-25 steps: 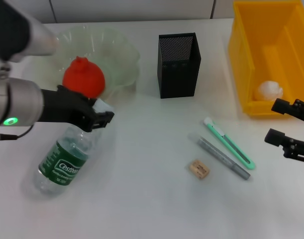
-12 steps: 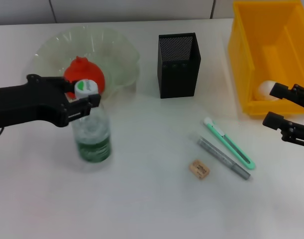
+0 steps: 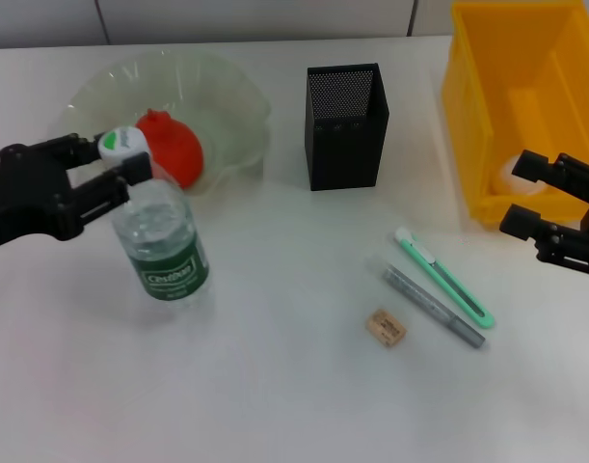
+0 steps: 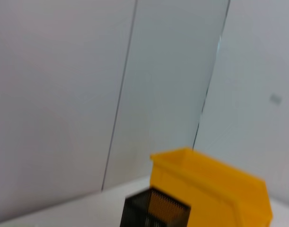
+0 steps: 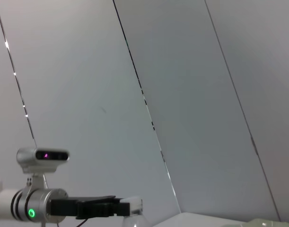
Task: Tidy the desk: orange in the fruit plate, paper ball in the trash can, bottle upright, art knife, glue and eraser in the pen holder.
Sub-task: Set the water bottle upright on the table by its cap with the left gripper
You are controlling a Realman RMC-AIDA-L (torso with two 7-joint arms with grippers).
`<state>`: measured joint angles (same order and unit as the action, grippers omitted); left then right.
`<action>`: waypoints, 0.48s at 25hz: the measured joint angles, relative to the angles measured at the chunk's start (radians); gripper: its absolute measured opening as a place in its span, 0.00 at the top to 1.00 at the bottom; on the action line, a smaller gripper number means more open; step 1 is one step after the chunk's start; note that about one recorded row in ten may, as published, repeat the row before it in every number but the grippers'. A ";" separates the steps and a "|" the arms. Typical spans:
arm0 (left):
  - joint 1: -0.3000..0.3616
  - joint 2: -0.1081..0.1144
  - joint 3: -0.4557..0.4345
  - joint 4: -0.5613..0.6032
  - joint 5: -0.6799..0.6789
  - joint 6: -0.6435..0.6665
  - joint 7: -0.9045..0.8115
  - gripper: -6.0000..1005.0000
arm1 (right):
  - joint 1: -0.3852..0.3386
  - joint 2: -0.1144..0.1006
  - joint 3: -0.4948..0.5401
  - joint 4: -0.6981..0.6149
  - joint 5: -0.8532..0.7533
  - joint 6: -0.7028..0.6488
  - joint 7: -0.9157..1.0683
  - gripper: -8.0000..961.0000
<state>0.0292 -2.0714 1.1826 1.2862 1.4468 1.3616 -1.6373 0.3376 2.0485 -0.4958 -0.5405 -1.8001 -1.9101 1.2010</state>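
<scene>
Left gripper pinches the cap of the clear green-labelled water bottle, upright beside the glass fruit plate; I judge release comes next.

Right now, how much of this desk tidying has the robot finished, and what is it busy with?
Done: the orange lies in the fruit plate and the paper ball in the yellow bin. In hand: the bottle stands upright, the left hand around its cap. Left: the art knife, glue stick and eraser lie on the desk, outside the black pen holder. The right hand hovers open by the bin.
</scene>
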 joint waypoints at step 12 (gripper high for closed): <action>-0.176 0.005 -0.299 -0.682 -0.140 0.261 0.555 0.51 | 0.053 0.025 0.002 0.038 0.035 0.010 -0.007 0.13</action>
<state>-0.1473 -2.0663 0.8832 0.6039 1.3066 1.6227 -1.0819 0.3906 2.0740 -0.4938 -0.5024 -1.7655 -1.8999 1.1943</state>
